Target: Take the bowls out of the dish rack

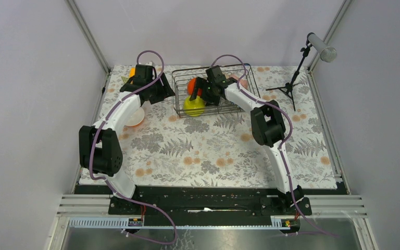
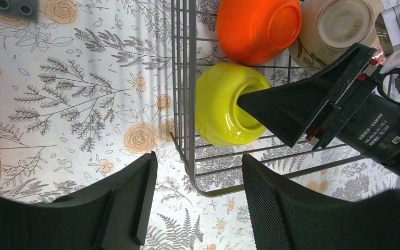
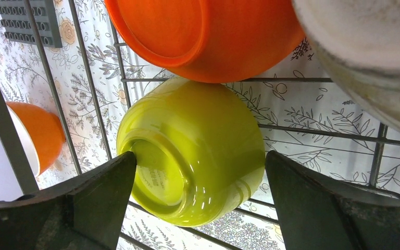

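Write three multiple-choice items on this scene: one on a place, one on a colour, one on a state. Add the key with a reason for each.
1. Where is the right gripper?
A) inside the dish rack
B) parked by its own base
C) raised high above the rack

2. What colour is the bowl between its fingers?
A) orange
B) blue-and-white
C) yellow-green

3. How is the left gripper?
A) shut on a bowl
B) open, gripping nothing
C) shut on a rack wire

Key:
1 A, rack wires run all around it.
2 C, its fingers flank the yellow-green bowl.
3 B, its fingers stand well apart and hold nothing.
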Motion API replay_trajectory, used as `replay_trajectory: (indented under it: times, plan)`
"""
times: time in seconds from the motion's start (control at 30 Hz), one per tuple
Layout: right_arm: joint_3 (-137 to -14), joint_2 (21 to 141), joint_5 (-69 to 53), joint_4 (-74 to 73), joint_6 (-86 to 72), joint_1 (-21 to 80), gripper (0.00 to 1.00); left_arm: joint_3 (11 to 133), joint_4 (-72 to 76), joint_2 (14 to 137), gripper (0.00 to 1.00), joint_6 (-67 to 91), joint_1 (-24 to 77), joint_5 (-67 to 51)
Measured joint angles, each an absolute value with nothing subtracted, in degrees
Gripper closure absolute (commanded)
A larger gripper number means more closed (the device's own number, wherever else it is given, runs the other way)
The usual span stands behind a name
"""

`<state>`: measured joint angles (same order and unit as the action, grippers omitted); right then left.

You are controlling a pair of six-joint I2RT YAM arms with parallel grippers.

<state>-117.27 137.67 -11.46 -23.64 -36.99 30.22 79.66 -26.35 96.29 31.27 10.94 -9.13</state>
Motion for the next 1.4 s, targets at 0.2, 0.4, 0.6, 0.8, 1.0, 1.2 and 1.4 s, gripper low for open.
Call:
replay_trajectory:
  times: [0.2, 0.4, 0.6, 0.8, 1.0, 1.2, 1.4]
  plan:
    - [-117.93, 138.10, -11.64, -23.94, -37.43, 30.24, 0.00, 79.66, -26.35, 96.29, 0.34, 31.35, 10.76, -9.52]
    - [-117.89, 138.45, -12.14, -23.31, -39.24, 30.26, 0.00, 79.66, -26.44, 96.25, 0.34, 31.33, 10.59, -10.07]
    - [-117.89, 139.17, -13.02, -21.08, -39.99, 30.26, 0.00, 79.66, -26.57, 96.09, 0.34, 31.05, 10.22, -10.44]
    - [-117.43, 139.90, -13.87, -17.63, -42.04, 30.26, 0.08, 79.66, -27.38, 96.09, 0.34, 30.24, 9.85, -10.74]
    - [-113.97, 139.22, -15.75, -12.01, -43.42, 30.28, 0.24, 79.64, -27.46, 96.05, 0.34, 29.47, 9.34, -11.00]
    - [-110.74, 137.01, -14.57, -9.80, -42.65, 30.39, 0.34, 79.35, -27.53, 95.94, 0.34, 28.69, 8.91, -11.27]
    - [-110.37, 135.68, -12.99, -10.02, -41.10, 30.85, 0.38, 79.35, -27.53, 95.72, 0.34, 28.27, 8.91, -11.42]
